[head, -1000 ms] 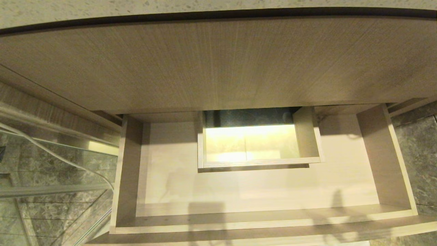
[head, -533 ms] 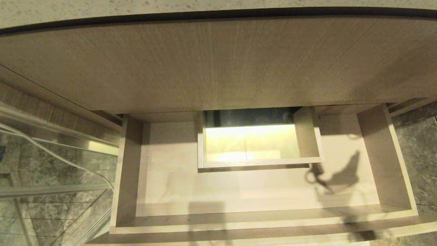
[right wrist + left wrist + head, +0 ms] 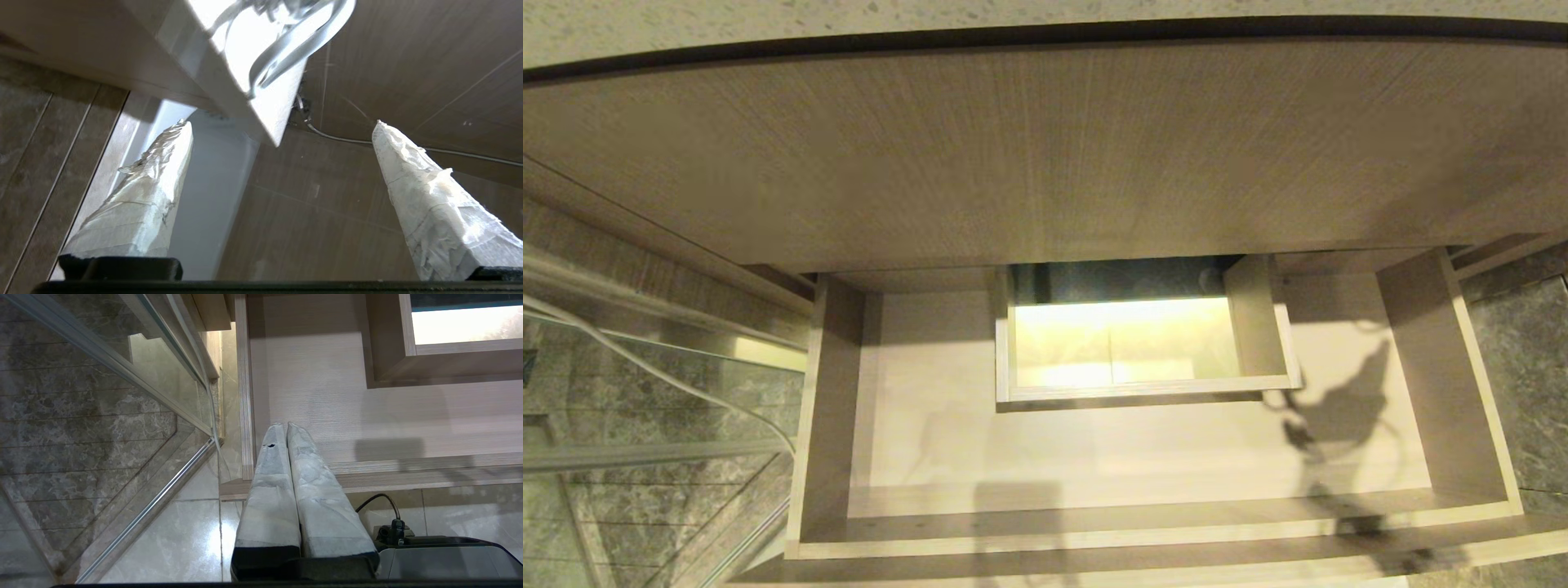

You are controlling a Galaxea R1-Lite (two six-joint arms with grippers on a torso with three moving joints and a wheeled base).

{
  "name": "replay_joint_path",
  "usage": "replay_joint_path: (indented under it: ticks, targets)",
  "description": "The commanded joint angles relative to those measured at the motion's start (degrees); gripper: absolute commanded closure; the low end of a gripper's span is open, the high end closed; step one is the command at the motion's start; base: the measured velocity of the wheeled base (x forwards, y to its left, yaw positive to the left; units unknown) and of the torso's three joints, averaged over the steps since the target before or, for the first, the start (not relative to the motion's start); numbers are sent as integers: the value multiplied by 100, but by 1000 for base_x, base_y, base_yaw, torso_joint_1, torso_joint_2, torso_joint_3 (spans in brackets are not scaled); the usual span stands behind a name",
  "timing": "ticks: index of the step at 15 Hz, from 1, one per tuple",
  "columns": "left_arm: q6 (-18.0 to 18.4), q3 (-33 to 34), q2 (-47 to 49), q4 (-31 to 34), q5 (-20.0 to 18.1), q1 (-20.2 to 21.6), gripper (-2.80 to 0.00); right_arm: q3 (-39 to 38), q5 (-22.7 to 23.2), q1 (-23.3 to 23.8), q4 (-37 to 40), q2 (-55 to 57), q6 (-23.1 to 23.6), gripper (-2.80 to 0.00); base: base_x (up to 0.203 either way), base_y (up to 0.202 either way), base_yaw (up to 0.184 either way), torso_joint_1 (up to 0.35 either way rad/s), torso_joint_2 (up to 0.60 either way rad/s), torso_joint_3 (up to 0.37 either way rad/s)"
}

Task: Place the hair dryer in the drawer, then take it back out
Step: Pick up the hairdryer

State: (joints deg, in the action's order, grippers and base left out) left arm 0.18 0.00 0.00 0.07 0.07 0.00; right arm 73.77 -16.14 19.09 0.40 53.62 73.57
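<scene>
At about 8 o'clock in the head view, a glass panel (image 3: 645, 392) is standing beside the cabinet. The left gripper (image 3: 286, 426) is hanging parked over the drawer's (image 3: 829, 392) left front corner, its padded fingers (image 3: 269, 457) pressed together with nothing between them.

The drawer is standing pulled open at 6 o'clock, its floor showing bare around the boxed cutout (image 3: 1143, 390) at its centre. The hair dryer is not showing in any view, so I cannot tell where it is lying.

At 4 o'clock, a shadow (image 3: 1339, 408) shaped like an arm with a looping line is falling on the drawer floor. The right gripper (image 3: 280, 122) is out of the head view. Its wrist view is showing the jaws spread wide and empty, facing a bright white panel (image 3: 229, 81) with a chrome shape (image 3: 286, 45) at 12 o'clock.

The dryer is probably going to handle light and stiff, with a smooth plastic shell that could slip between padded fingers. I would be taking it across the handle or the narrow part of the barrel, squarely. The loose cord is the likely nuisance, trailing and catching on the drawer wall or the cutout box.
</scene>
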Motion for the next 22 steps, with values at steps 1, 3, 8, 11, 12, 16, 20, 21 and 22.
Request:
replay_joint_path:
  ticks: [1,3,8,11,12,16,20,21,22]
  targets:
    - [-1,0,0,1,1,0,0,-39,-9,-2,-264,69,40,-280,0,0,0,0,0,0]
    - [-1,0,0,1,1,0,0,-143,-8,-2,-475,67,34,-280,0,0,0,0,0,0]
    - [-1,0,0,1,1,0,0,-31,-5,-7,-564,318,18,-280,0,0,0,0,0,0]
    - [-1,0,0,1,1,0,0,5,-12,-4,-1225,534,1,-280,0,0,0,0,0,0]
    - [-1,0,0,1,1,0,0,71,-12,-7,-1293,612,-6,-280,0,0,0,0,0,0]
    - [-1,0,0,1,1,0,0,138,-20,-2,-1371,773,-18,-280,0,0,0,0,0,0]
    - [-1,0,0,1,1,0,0,265,-21,-6,-2049,1137,-17,-280,0,0,0,0,0,0]
    - [-1,0,0,1,1,0,0,216,-21,-10,-2119,1158,-10,-280,0,0,0,0,0,0]
    - [-1,0,0,1,1,0,0,184,-21,-10,-2129,1166,-2,-280,0,0,0,0,0,0]
